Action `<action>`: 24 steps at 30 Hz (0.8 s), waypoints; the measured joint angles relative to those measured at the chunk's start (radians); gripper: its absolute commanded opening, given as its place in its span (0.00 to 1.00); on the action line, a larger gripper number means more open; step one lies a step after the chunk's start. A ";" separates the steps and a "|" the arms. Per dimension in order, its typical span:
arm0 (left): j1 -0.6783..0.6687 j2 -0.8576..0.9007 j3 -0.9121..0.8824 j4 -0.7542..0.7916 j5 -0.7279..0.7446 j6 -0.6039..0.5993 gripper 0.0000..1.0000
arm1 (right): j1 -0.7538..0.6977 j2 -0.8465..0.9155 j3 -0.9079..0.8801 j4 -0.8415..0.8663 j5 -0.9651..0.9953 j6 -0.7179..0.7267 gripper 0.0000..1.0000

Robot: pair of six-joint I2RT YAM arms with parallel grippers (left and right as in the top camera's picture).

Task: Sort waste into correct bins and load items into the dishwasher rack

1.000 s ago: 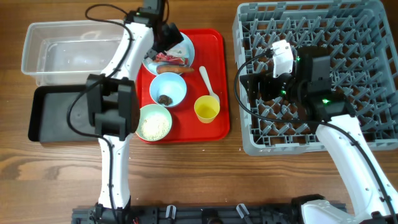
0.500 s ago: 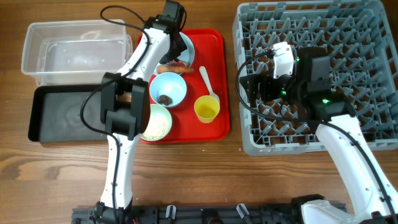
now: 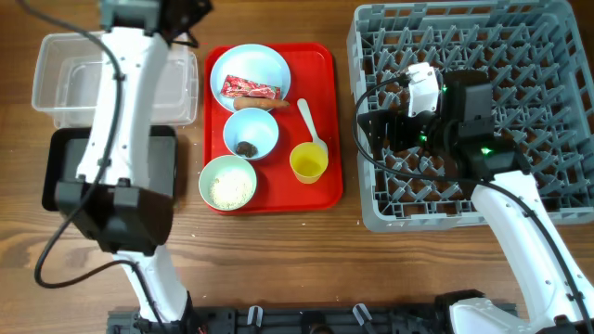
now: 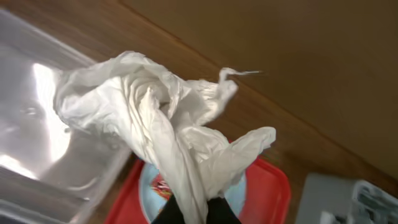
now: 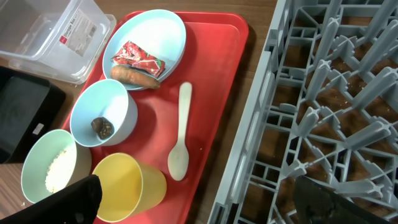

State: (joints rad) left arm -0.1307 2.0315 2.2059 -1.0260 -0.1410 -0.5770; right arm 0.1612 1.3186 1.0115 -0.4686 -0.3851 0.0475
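Note:
My left gripper (image 4: 198, 210) is shut on the crumpled white paper (image 4: 155, 124), held in the air by the clear tub's (image 3: 111, 79) right end; from overhead the left gripper (image 3: 181, 17) sits at the top edge. On the red tray, the pale blue plate (image 3: 251, 67) carries a red wrapper (image 3: 249, 87) and a sausage piece (image 3: 258, 104). Below it are a bowl with dark crumbs (image 3: 251, 136), a bowl of rice grains (image 3: 229, 183), a yellow cup (image 3: 308, 163) and a white spoon (image 3: 309, 121). My right gripper (image 3: 376, 130) stands open over the dishwasher rack's (image 3: 520, 56) left edge, holding nothing.
The black tray (image 3: 74, 167) lies just in front of the clear tub at the far left. The flat red serving tray (image 3: 320, 65) sits between the bins and the rack. Bare wooden table (image 3: 306, 260) runs along the front.
The left gripper closed on the white paper over the plate, lifted it and swung left toward the clear tub. The right arm has not moved.

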 measured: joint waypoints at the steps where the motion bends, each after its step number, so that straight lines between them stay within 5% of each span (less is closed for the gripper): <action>1: 0.043 0.009 -0.011 -0.008 -0.009 0.000 0.04 | 0.000 0.000 0.000 0.000 0.000 0.000 1.00; 4: 0.125 0.047 -0.031 -0.014 -0.013 0.000 0.05 | 0.000 0.000 0.000 0.000 0.000 0.001 1.00; 5: 0.146 0.063 -0.034 -0.015 -0.018 0.000 0.18 | 0.000 0.000 0.000 0.000 0.000 0.001 1.00; 6: 0.176 0.089 -0.036 -0.019 -0.020 0.000 0.96 | 0.000 0.000 0.000 0.000 0.000 0.001 1.00; 20: 0.212 0.177 -0.050 -0.037 0.047 0.012 0.97 | 0.000 0.000 0.000 0.000 0.000 0.020 1.00; 24: 0.205 0.144 -0.050 -0.036 0.195 0.065 0.97 | 0.000 0.000 0.000 0.001 0.000 0.020 1.00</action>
State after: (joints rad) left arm 0.0746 2.1754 2.1559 -1.0622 0.0544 -0.5117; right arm 0.1612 1.3186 1.0115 -0.4675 -0.3855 0.0673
